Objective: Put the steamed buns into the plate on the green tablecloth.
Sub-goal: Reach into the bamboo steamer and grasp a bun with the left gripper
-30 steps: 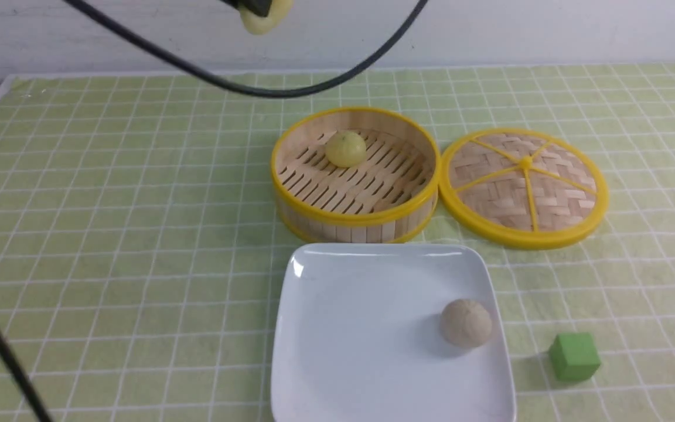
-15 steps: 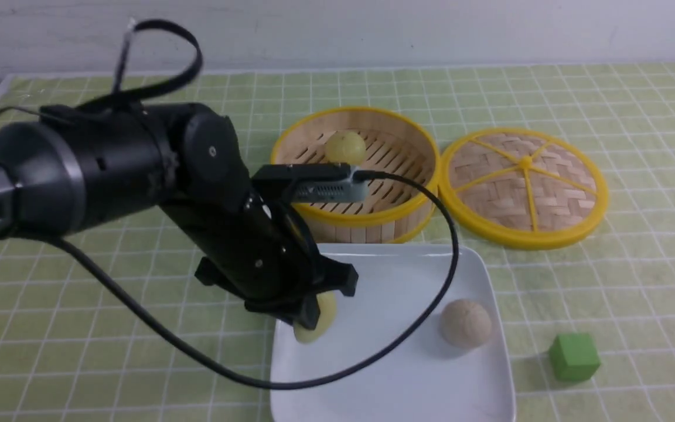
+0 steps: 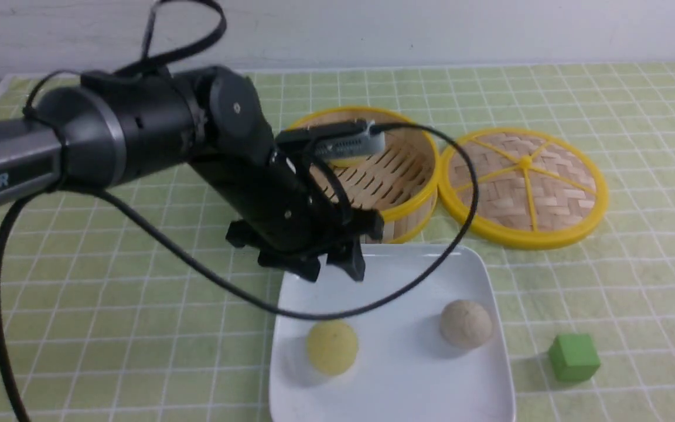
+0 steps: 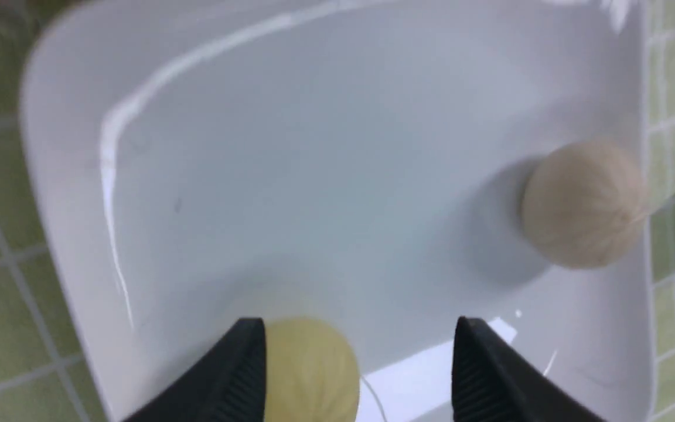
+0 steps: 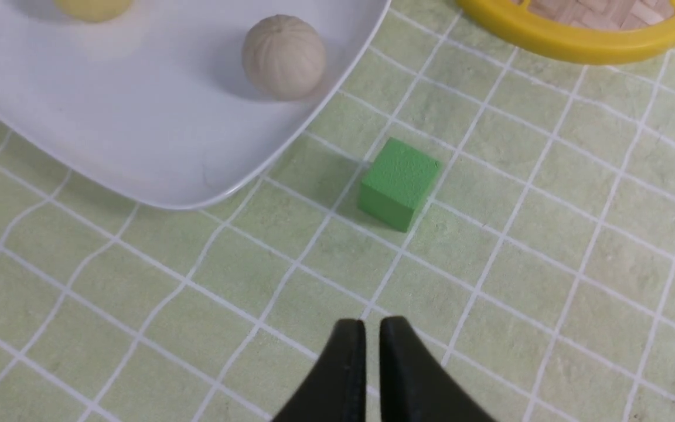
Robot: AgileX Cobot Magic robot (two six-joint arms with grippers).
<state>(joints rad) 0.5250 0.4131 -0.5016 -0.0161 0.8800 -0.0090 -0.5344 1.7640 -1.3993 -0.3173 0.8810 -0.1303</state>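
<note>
left gripper (image 3: 333, 271): your left gripper hung above the far-left part of the plate (image 3: 399, 287), fingers spread wide with nothing between them. To me that read as a drop-off pose, up high enough not to nudge anything.
yellow bun (image 3: 332, 347): it sat on the plate's near-left area, nearer than the open fingers and clear of them in the front view. The left wrist view put it right by one finger, but I'd blame the angle.
grey bun (image 3: 465, 323): on the plate's right side, close to the right rim and well apart from the yellow bun. There was bare plate between them, so room for one more.
third bun (image 3: 344, 160): only a sliver of yellow peeked out under your wrist camera (image 3: 337, 140), inside the steamer (image 3: 413, 202) just beyond the plate. I'd call it two of three done.
lid (image 3: 525, 187): flat on the tablecloth (image 3: 109, 305) just right of the steamer, rims seemingly touching, which left the steamer open to reach into.
right gripper (image 5: 371, 328): over bare tablecloth close to the green cube (image 5: 399, 183), fingers pinched almost together and empty. Probably parked out of the way.
watch out: your cable (image 3: 431, 275) drooped in a loop over the plate. Heading back for the steamer, I'd mind it didn't drag a bun.
</note>
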